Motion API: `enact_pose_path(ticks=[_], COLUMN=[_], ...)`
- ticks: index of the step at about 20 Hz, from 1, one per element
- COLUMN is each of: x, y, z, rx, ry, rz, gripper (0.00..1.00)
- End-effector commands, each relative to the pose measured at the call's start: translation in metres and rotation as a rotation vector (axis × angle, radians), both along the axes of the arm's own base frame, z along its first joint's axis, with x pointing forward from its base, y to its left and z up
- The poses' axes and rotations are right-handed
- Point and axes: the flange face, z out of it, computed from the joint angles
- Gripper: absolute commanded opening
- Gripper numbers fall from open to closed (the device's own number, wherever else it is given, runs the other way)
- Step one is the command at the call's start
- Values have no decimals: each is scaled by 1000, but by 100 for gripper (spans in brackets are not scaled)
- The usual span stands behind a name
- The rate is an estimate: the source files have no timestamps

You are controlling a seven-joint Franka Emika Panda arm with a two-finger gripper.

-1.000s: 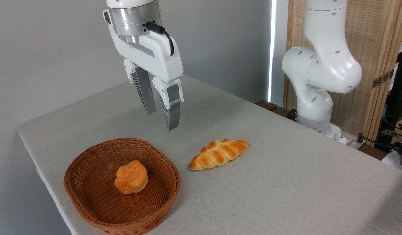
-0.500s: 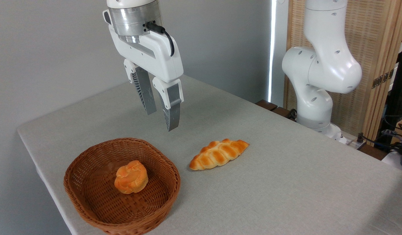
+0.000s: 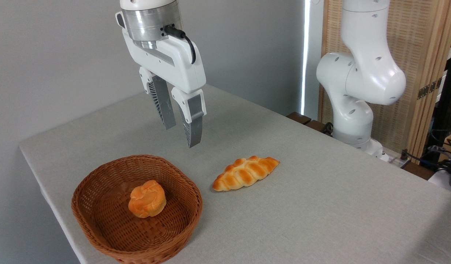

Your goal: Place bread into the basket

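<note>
Single fixed view, set above and off one corner of the table [image 3: 320,205], looking obliquely down across its top toward a grey wall. Close range: the basket [image 3: 100,227] is cut by the lower edge, the gripper [image 3: 182,135] hangs upper left, the arm's base [image 3: 357,117] stands right.

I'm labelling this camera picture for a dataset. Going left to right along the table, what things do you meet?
Basket with a small round bun lying in it → braided bread on the cloth → the arm's white base at the table's far right edge. The open end effector hangs above, between basket and bread.
</note>
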Motion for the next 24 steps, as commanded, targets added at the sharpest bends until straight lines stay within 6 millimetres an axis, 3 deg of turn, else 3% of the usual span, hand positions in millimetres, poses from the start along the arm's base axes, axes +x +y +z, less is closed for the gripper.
enact_pose_path(ticks=[1,13,19,24], x=[-21,-110,-133,-163], y=[3,4,1,24], z=[-5,-57,-88,-111], rx=[13,21,23,-25], ry=[-24,-36,24,-14], rz=[14,-31,-43,-31], gripper=[100,100,100,100])
